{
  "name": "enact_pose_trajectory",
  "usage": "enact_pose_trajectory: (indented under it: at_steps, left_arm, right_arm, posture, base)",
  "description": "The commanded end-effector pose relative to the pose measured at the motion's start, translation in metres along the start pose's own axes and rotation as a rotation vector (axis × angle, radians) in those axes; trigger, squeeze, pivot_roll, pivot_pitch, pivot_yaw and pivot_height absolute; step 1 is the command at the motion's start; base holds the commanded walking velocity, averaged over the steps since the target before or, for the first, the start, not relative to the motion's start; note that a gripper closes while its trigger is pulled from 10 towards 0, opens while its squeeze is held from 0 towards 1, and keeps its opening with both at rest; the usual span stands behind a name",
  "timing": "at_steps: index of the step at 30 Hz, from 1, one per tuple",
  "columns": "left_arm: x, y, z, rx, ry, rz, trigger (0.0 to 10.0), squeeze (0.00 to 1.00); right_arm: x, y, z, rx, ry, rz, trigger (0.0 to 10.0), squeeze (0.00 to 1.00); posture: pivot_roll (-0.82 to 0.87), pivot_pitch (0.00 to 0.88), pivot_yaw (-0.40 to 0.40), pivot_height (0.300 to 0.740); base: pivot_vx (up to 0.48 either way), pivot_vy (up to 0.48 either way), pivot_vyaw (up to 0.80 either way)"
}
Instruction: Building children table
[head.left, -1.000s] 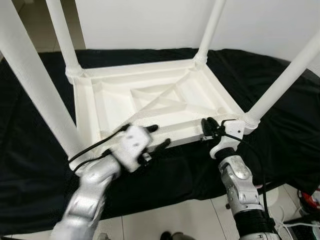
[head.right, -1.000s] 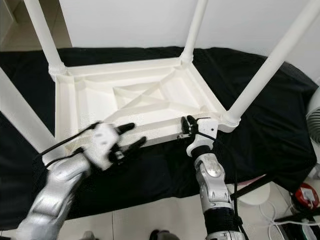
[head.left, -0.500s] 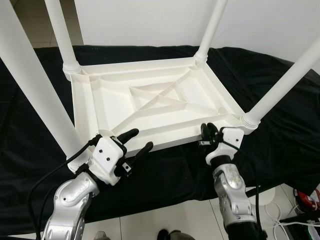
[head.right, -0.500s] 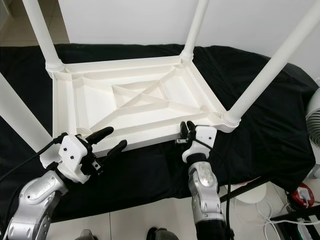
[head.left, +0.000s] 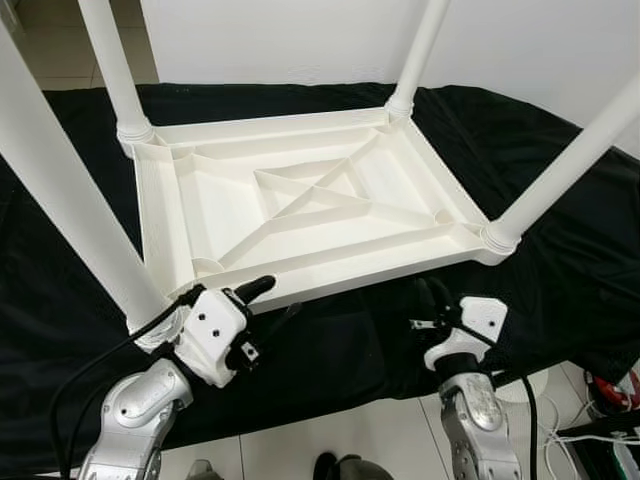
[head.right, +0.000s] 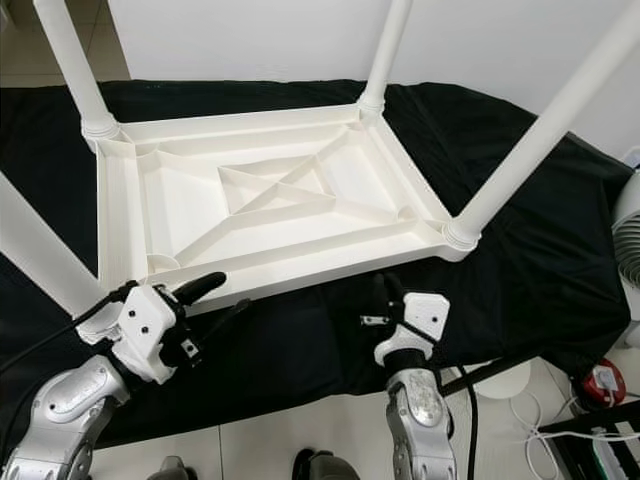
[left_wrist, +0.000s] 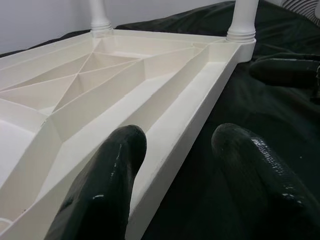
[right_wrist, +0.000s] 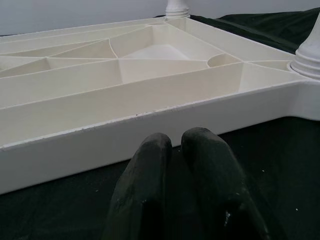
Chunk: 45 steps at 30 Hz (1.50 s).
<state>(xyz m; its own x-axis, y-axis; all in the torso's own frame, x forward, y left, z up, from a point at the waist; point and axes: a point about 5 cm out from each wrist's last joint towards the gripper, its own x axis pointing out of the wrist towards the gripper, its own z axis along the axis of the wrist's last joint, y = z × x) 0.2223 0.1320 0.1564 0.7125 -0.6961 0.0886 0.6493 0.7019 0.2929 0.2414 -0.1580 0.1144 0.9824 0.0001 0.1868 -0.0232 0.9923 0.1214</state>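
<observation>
The white plastic children's table (head.left: 300, 200) is lying upside down mid-frame on a black cloth (head.left: 560, 260), its four legs (head.left: 555, 170) pointing upward. It is appearing rigid, light and smooth-surfaced, so the ribbed near rim is judged the best hold. The left gripper (head.left: 265, 300), fingers spread, is straddling that rim at lower left; the right gripper (head.right: 385, 295), fingers pressed together and empty, is hovering just short of it at lower right.

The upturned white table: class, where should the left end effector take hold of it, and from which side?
Grip the near rim of the upturned white table, coming from the robot's side. That edge is a thin upright wall, and the left end effector already has open fingers either side of it.
</observation>
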Motion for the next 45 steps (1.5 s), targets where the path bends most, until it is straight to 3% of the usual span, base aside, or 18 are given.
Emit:
enact_pose_trajectory:
  at_steps: [1, 12, 17, 22, 27, 32, 38, 40, 42, 44, 45]
  left_arm:
    - [0.002, -0.002, -0.004, -0.010, 0.029, 0.005, 10.0, 0.00]
    - [0.015, 0.004, -0.008, 0.005, 0.090, 0.017, 10.0, 0.00]
    - [0.026, 0.015, -0.006, 0.044, 0.124, 0.028, 10.0, 0.00]
    - [0.030, 0.017, -0.003, 0.054, 0.121, 0.021, 10.0, 0.00]
    - [0.043, 0.027, 0.015, 0.116, 0.081, 0.019, 10.0, 0.00]
    - [0.050, 0.033, 0.020, 0.122, 0.065, 0.031, 10.0, 0.00]
    - [0.035, 0.020, 0.022, 0.089, 0.013, 0.007, 10.0, 0.00]
    - [0.028, 0.016, 0.021, 0.042, 0.002, 0.022, 10.0, 0.00]
    - [0.013, 0.013, 0.026, -0.089, -0.029, 0.049, 10.0, 0.00]
    - [0.013, 0.013, 0.026, -0.089, -0.029, 0.049, 10.0, 0.00]
    - [-0.007, 0.015, 0.035, -0.135, -0.061, 0.036, 10.0, 0.00]
  right_arm:
    - [-0.005, -0.002, -0.003, 0.008, 0.026, -0.023, 10.0, 0.00]
    - [0.010, 0.001, -0.006, 0.111, 0.079, -0.021, 10.0, 0.00]
    - [0.042, -0.002, 0.000, 0.192, 0.150, -0.011, 10.0, 0.00]
    - [0.049, -0.005, 0.001, 0.195, 0.175, -0.013, 10.0, 0.00]
    - [0.068, -0.012, 0.007, 0.184, 0.181, -0.002, 10.0, 0.00]
    - [0.078, -0.012, 0.012, 0.152, 0.163, 0.005, 10.0, 0.00]
    - [0.063, 0.000, 0.020, 0.115, 0.031, 0.075, 10.0, 0.00]
    - [0.059, 0.002, 0.020, 0.103, 0.019, 0.087, 10.0, 0.00]
    - [0.056, 0.004, 0.018, 0.099, 0.018, 0.096, 10.0, 0.00]
    - [0.056, 0.004, 0.018, 0.099, 0.018, 0.096, 10.0, 0.00]
    - [0.060, 0.004, 0.019, 0.103, 0.009, 0.112, 10.0, 0.00]
  posture:
    - [0.11, 0.164, -0.077, 0.740]
    - [0.11, 0.161, -0.073, 0.740]
    - [0.12, 0.150, -0.073, 0.740]
    - [0.12, 0.149, -0.074, 0.740]
    - [0.12, 0.138, -0.074, 0.740]
    - [0.12, 0.136, -0.074, 0.740]
    - [0.12, 0.141, -0.073, 0.740]
    - [0.11, 0.144, -0.071, 0.740]
    - [0.13, 0.154, -0.069, 0.740]
    - [0.13, 0.154, -0.069, 0.740]
    - [0.14, 0.157, -0.073, 0.740]
  base:
    - [0.000, 0.000, 0.00]
    - [0.000, 0.000, 0.00]
    - [0.000, 0.000, 0.00]
    - [0.000, 0.000, 0.00]
    - [0.000, 0.000, 0.00]
    - [0.000, 0.000, 0.00]
    - [0.000, 0.000, 0.00]
    - [0.000, 0.000, 0.00]
    - [0.000, 0.000, 0.00]
    - [0.000, 0.000, 0.00]
    - [0.000, 0.000, 0.00]
